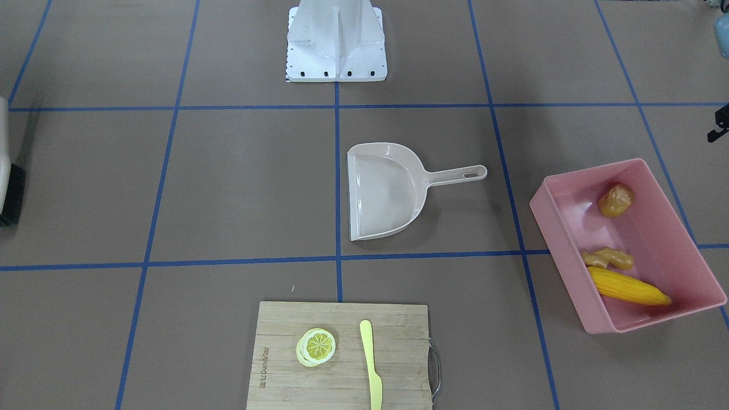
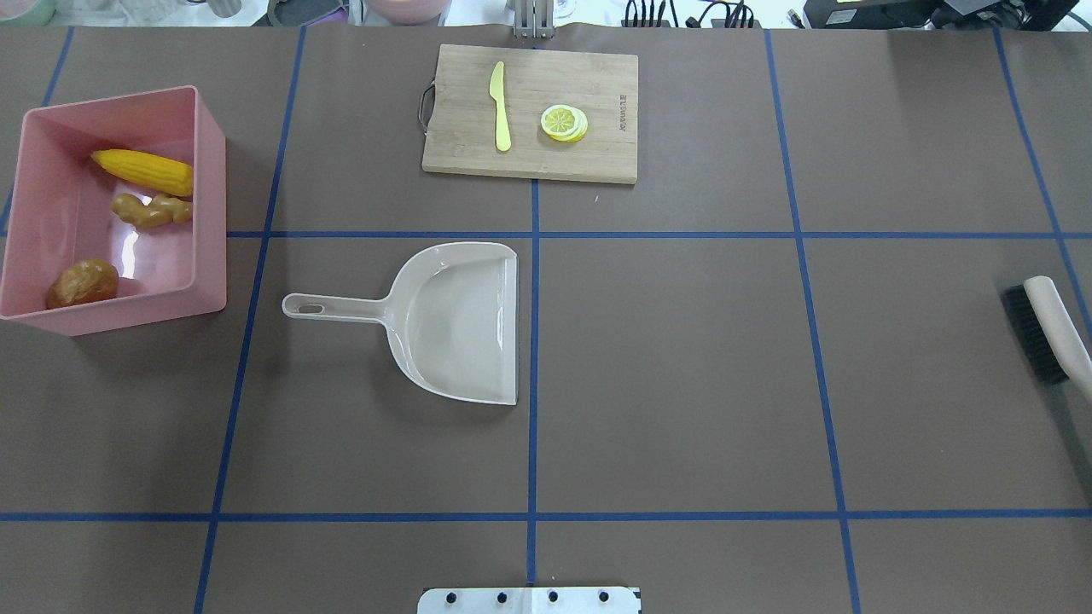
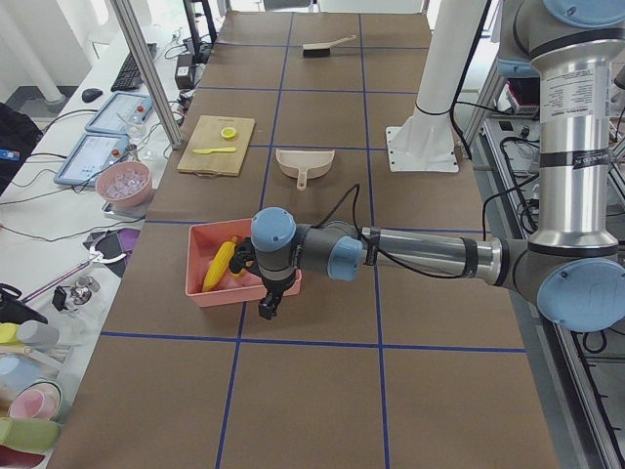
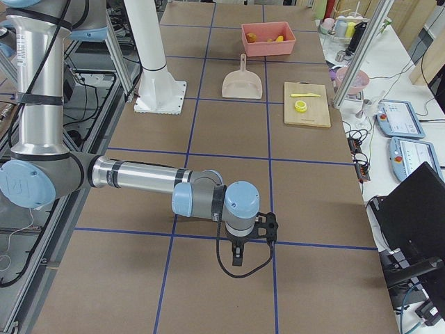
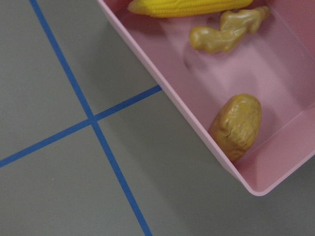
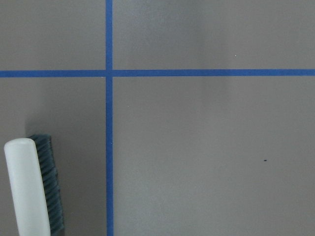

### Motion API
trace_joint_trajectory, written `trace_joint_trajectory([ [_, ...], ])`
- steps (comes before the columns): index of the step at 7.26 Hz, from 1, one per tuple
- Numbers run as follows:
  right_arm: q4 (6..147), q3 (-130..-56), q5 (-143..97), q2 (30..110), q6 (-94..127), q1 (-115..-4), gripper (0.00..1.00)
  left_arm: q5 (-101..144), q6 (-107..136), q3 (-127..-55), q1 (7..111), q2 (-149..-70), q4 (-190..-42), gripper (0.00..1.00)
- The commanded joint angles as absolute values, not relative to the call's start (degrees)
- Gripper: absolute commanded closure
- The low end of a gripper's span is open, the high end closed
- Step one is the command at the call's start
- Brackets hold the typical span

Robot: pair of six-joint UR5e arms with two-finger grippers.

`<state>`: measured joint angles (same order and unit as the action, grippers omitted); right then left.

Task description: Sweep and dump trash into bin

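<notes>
At the table's end on the robot's left stands the pink bin (image 2: 206, 230), holding all three pieces of trash: the yellow corn cob (image 2: 143, 171) lies toward the far side, the tan ginger root (image 2: 152, 210) just beside it, and the brown potato (image 2: 83, 283) apart from both in the corner nearest the robot. The beige dustpan (image 2: 461, 320) rests flat near the middle of the table (image 2: 682, 384), nothing in its tray, its handle pointing toward the bin. A brush (image 2: 1045, 328) lies on the table at the robot's right end, bristles toward the centre. On the far side, a wooden cutting board (image 2: 597, 85) carries a pale yellow knife (image 2: 500, 107) and a lemon slice (image 2: 564, 122), lying apart. The left gripper (image 3: 269, 305) hangs fingers-down over the table just beside the bin's potato corner; the right gripper (image 4: 238, 257) hangs likewise at the opposite end. Each appears only in a side view, so how far the fingers are parted cannot be told, but both hold nothing.
</notes>
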<state>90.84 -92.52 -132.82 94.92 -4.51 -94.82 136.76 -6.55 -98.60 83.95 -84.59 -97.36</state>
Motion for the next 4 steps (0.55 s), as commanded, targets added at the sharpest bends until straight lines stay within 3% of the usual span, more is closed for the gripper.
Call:
trace_joint_trajectory([
  [1, 94.39, -96.31, -133.24, 94.83, -0.21, -94.14, 0.00, 136.76, 3.73, -96.59, 87.61, -84.55, -97.29, 0.01],
  [4, 93.87, -96.24, -132.98, 95.36, -0.70, -93.78, 0.00, 137.02, 4.22, -97.03, 89.81, -81.66, -97.29, 0.01],
])
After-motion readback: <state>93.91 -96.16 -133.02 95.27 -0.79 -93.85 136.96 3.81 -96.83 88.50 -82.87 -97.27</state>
